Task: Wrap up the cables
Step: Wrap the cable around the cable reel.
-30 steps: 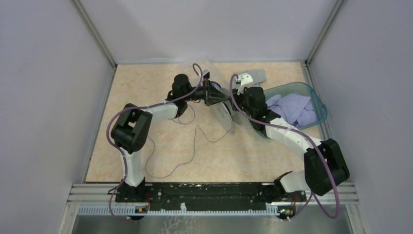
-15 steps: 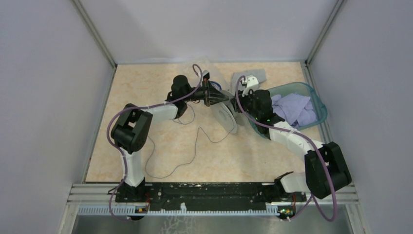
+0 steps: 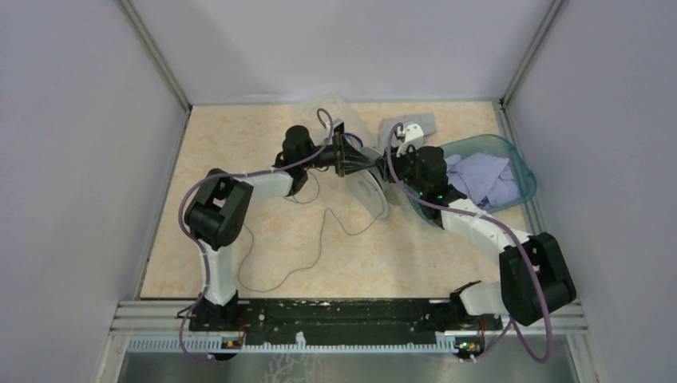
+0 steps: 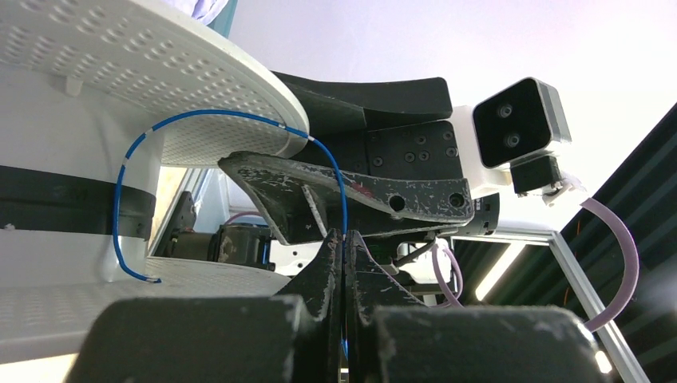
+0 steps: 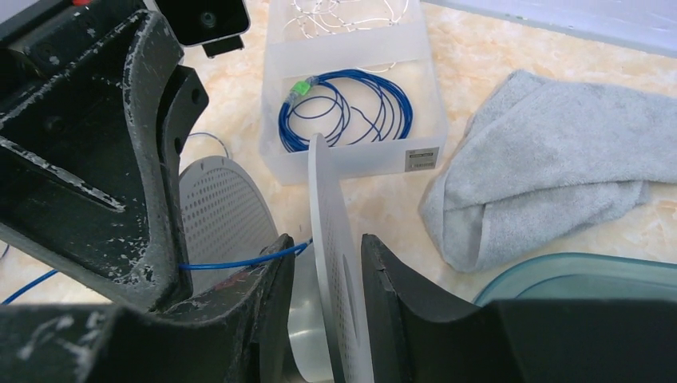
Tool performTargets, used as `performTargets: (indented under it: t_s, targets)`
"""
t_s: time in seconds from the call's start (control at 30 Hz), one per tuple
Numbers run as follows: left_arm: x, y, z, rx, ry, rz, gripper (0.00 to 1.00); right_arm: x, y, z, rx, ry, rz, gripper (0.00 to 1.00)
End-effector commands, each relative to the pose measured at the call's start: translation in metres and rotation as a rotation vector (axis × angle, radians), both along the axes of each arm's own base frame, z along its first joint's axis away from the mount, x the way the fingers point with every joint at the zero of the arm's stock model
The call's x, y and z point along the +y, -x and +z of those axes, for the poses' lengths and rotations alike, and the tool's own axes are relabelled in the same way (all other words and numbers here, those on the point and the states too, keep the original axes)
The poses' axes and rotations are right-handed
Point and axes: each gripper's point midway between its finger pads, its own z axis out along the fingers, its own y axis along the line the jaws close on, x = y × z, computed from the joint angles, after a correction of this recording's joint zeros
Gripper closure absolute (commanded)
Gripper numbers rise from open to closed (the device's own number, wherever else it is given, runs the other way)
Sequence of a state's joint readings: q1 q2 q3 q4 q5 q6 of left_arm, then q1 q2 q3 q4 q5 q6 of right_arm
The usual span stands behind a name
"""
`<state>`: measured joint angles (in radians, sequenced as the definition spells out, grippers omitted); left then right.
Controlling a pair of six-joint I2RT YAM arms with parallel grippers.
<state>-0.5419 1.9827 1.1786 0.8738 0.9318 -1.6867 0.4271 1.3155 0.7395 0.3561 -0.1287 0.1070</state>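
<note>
The cables [image 3: 318, 239], a thin dark grey wire, lie in loose loops on the table in front of the left arm. A pale grey spool [image 3: 371, 191] with perforated flanges [image 4: 160, 72] stands on edge between the two grippers. My left gripper [image 3: 345, 155] [image 4: 345, 247] is shut on a thin blue wire [image 4: 231, 114] that arcs over a flange to the spool's core. My right gripper [image 3: 382, 169] [image 5: 327, 247] stands open astride one flange [image 5: 331, 199], with a gap beside its left finger. The blue wire [image 5: 231, 262] runs past that finger.
A clear box [image 5: 351, 152] holding a blue wire coil with a green end sits behind the spool. A grey towel [image 5: 551, 167] lies to its right. A teal bin [image 3: 523, 171] with purple cloth [image 3: 479, 175] is at the far right. Grey walls enclose the table.
My right gripper has shifted a little up and right, still around the spool's flange, and its jaws have eased slightly wider. The left gripper stays shut on the blue wire.
</note>
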Motion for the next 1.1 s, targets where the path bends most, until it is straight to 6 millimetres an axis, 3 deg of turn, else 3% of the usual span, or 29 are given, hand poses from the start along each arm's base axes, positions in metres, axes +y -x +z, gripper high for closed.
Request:
performTargets:
  t_s: [0.0, 0.3, 0.6, 0.87, 0.97, 1.07]
  targets:
    - [-0.002, 0.001, -0.007, -0.002, 0.006, -0.004, 1.00, 0.001, -0.005, 0.027, -0.092, -0.050, -0.003, 0.65]
    - [0.000, 0.003, -0.009, 0.013, 0.002, -0.001, 1.00, 0.003, -0.007, 0.029, -0.127, -0.038, -0.014, 0.68]
    - [0.007, -0.010, 0.010, -0.087, -0.037, 0.022, 1.00, -0.010, 0.000, 0.022, -0.061, 0.072, 0.087, 0.65]
    - [0.019, -0.021, -0.005, -0.176, -0.170, 0.052, 1.00, -0.025, 0.023, 0.017, -0.031, 0.198, 0.151, 0.59]
    - [0.020, -0.025, -0.002, -0.218, -0.189, 0.056, 1.00, -0.030, 0.026, 0.018, -0.010, 0.195, 0.118, 0.71]
    - [0.017, -0.032, 0.014, -0.296, -0.194, 0.056, 1.00, -0.038, 0.021, 0.019, 0.012, 0.182, 0.040, 0.85]
